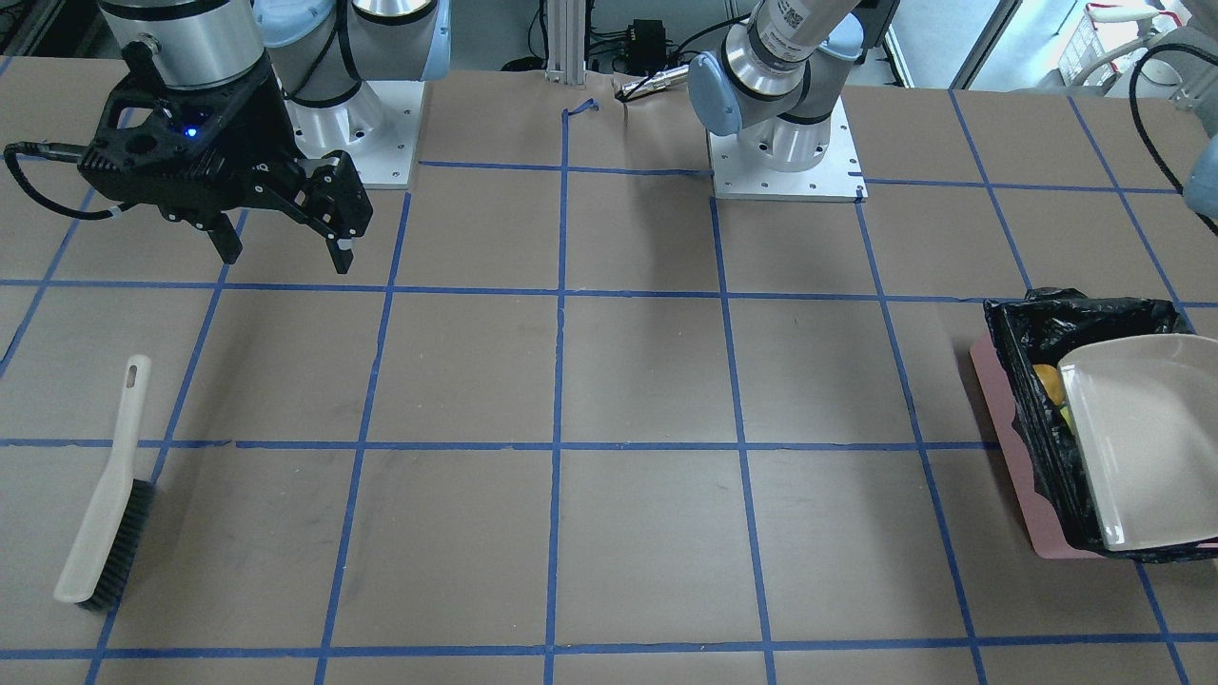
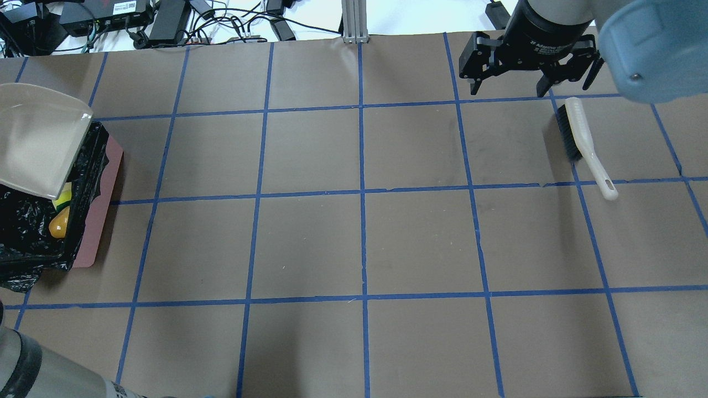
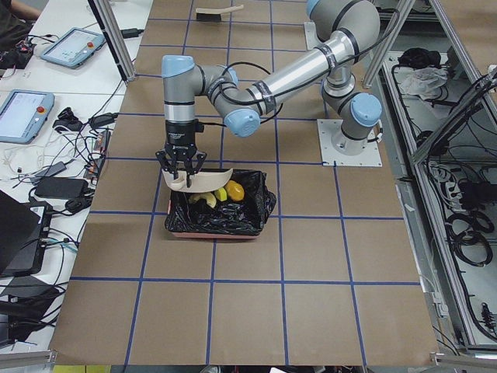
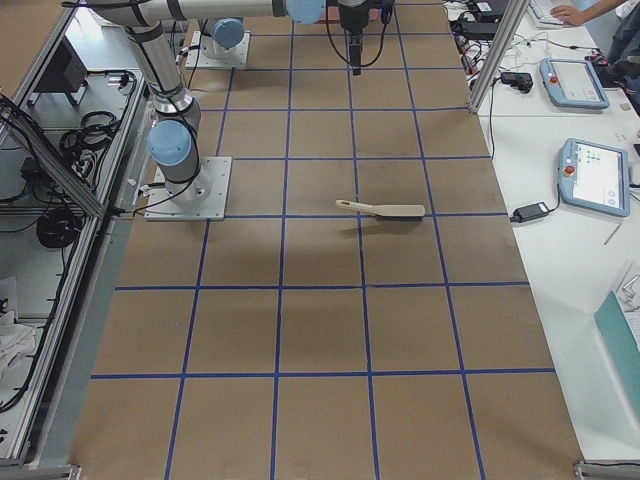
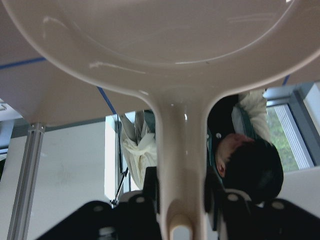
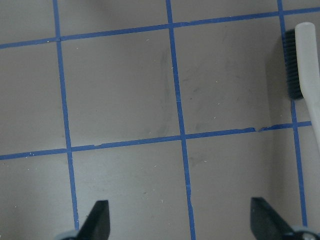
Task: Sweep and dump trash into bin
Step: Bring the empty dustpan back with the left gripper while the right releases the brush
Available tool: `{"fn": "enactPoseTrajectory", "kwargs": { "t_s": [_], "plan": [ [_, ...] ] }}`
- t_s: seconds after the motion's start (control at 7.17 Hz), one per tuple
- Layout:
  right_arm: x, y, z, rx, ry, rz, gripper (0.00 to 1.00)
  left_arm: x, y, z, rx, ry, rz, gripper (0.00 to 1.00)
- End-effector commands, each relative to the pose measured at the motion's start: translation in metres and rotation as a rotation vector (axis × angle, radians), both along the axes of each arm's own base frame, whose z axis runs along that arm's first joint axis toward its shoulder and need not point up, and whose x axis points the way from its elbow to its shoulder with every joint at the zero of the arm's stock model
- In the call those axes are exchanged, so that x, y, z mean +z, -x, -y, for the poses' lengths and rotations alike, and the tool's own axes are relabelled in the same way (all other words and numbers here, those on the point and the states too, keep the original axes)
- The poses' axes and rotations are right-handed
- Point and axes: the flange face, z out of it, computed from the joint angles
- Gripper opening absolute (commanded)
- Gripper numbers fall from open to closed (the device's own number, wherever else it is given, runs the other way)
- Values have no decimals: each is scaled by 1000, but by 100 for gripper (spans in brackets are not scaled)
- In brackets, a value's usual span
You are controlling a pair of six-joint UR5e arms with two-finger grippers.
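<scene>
The bin [image 1: 1009, 447] is pink with a black bag liner and stands at the table's end on my left side; it also shows in the overhead view as the bin [image 2: 102, 213]. Inside lie a golden potato [image 2: 60, 225], a yellow sponge [image 2: 65, 196] and a tan bread piece [image 3: 203, 200]. The beige dustpan [image 1: 1147, 438] hangs tilted over the bin, with my left gripper [image 5: 182, 197] shut on its handle. My right gripper [image 1: 283, 255] hovers open and holds nothing, just beyond the brush's bristle end in the overhead view.
A beige hand brush [image 2: 581, 138] with black bristles lies flat on the table on my right side. Blue tape lines grid the brown table [image 2: 359, 243]. A person [image 5: 250, 165] shows behind the dustpan handle. Tablets and cables lie on the side desks.
</scene>
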Motion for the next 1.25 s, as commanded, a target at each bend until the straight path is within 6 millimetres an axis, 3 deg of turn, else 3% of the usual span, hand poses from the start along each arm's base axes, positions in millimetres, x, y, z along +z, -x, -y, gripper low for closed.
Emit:
{"fn": "enactPoseTrajectory", "kwargs": {
  "t_s": [0.0, 0.42, 0.56, 0.98, 1.12],
  "plan": [
    [-1, 0, -4, 4, -14, 2, 100, -16, 81, 14, 76, 25, -186, 0],
    [-4, -3, -7, 3, -45, 10, 100, -45, 206, 36, 96, 39, -315, 0],
    [-5, -3, -7, 4, -47, 12, 100, -55, 237, 42, 101, 54, -379, 0],
    [-3, -3, -8, 3, -42, 10, 100, -117, 279, 70, 95, 66, -450, 0],
    [-3, -3, -8, 5, -42, 12, 100, -140, 282, 78, 79, 56, -444, 0]
  ]
}}
